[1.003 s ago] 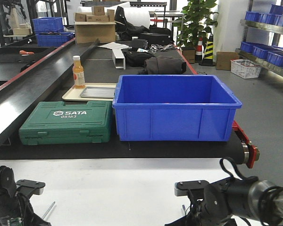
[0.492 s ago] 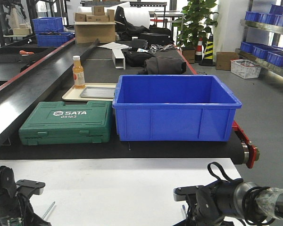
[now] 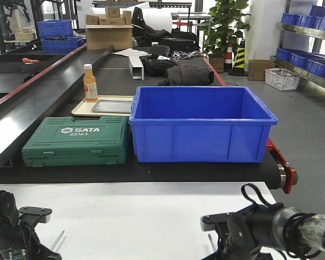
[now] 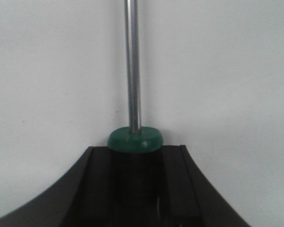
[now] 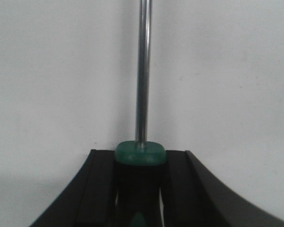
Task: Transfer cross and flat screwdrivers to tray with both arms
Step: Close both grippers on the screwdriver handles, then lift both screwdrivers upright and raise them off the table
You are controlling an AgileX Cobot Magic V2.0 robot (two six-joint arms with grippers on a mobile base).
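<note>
Each wrist view shows one screwdriver held in the shut gripper. In the left wrist view, my left gripper (image 4: pixel 135 153) is shut on the black handle of a screwdriver (image 4: pixel 132 66) just behind its green collar, and the steel shaft points straight ahead. My right gripper (image 5: pixel 140 158) is shut on the other screwdriver (image 5: pixel 143 71) in the same way, with thin slits of light beside the handle. From the front, both arms sit at the near table edge: left screwdriver shaft (image 3: pixel 56 240), right screwdriver shaft (image 3: pixel 210 242). The grey tray (image 3: pixel 112 106) lies far back on the black belt. I can't tell which screwdriver is cross.
A big blue bin (image 3: pixel 203 127) and a green SATA tool case (image 3: pixel 76 141) stand on the belt between the arms and the grey tray. The grey tray rests on a beige tray (image 3: pixel 81 111) next to an orange bottle (image 3: pixel 90 82). Boxes and bags lie further back.
The right arm's wrist has turned and shifted a little at the table's near edge, and its screwdriver shaft has moved slightly. The left arm has stayed almost still.
</note>
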